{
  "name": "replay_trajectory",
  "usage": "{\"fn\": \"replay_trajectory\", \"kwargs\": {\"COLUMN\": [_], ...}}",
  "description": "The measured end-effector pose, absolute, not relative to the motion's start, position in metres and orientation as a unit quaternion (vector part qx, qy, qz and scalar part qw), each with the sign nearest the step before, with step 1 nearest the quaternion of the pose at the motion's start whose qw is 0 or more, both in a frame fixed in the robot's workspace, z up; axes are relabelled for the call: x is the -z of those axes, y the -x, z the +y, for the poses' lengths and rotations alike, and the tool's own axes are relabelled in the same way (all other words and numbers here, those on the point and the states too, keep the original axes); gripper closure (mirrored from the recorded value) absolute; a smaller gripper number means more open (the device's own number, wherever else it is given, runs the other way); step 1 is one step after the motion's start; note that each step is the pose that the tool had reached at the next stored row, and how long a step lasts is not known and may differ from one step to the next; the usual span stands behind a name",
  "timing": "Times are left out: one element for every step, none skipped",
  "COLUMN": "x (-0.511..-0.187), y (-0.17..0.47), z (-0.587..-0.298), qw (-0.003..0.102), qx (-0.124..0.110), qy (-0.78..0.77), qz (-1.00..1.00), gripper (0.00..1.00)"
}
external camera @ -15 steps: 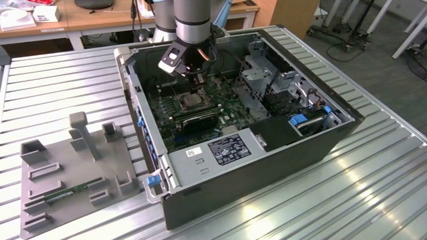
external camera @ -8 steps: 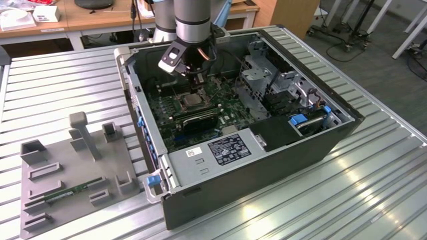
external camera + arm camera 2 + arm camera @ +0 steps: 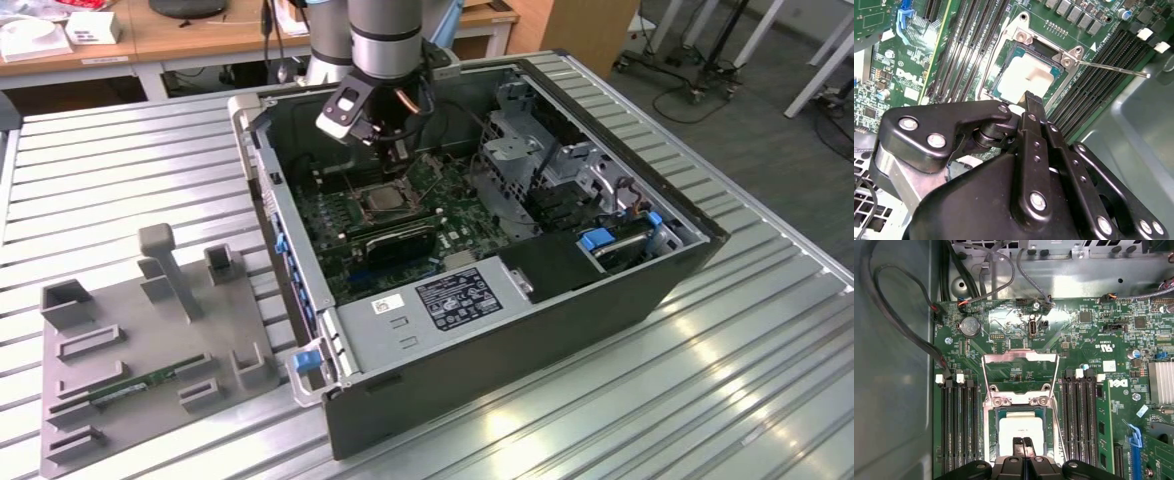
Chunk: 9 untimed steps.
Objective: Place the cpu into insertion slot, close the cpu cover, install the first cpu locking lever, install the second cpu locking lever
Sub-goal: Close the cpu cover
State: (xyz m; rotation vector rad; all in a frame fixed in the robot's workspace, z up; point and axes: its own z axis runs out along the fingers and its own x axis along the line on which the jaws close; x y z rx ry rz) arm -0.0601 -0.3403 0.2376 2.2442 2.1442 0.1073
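The cpu [image 3: 1021,427] lies flat in the insertion slot [image 3: 994,429] on the green motherboard, its pale metal top showing in both wrist views [image 3: 1026,75]. Hinged at the slot's far edge, the cpu cover [image 3: 1020,358] is swung open, and the board shows through its cut-out. A thin wire locking lever [image 3: 1114,67] sticks out unlatched over the memory slots. My gripper [image 3: 1022,442] is shut with nothing between its fingers, and its tip hovers just over the cpu's near edge. In the exterior view the gripper [image 3: 390,168] reaches into the case above the cpu [image 3: 387,200].
Long black memory slots [image 3: 959,430] flank the socket on both sides. Case walls [image 3: 267,200], cables [image 3: 899,325] and a drive cage [image 3: 534,160] hem in the arm. A grey fixture [image 3: 134,340] holding a memory stick [image 3: 140,383] sits on the slatted table at the exterior view's left.
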Motion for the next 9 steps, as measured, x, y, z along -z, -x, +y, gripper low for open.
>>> {"fn": "replay_trajectory", "kwargs": {"x": [-0.239,-0.240,-0.242,-0.243,-0.245,-0.247,-0.249,-0.251,-0.253], "y": [0.060,0.060,0.060,0.060,0.060,0.060,0.060,0.060,0.060], "z": [-0.340,-0.340,-0.340,-0.340,-0.340,-0.340,-0.340,-0.340,-0.340], "qw": [0.018,0.018,0.018,0.018,0.018,0.018,0.018,0.018,0.018], "qx": [-0.034,-0.034,-0.034,-0.034,-0.035,-0.035,-0.035,-0.034,-0.034], "qy": [-0.722,-0.722,-0.722,-0.722,-0.722,-0.722,-0.722,-0.722,-0.722], "qz": [0.690,0.690,0.690,0.690,0.690,0.690,0.690,0.690,0.690], "gripper": [0.89,0.89,0.89,0.89,0.89,0.89,0.89,0.89,0.89]}}
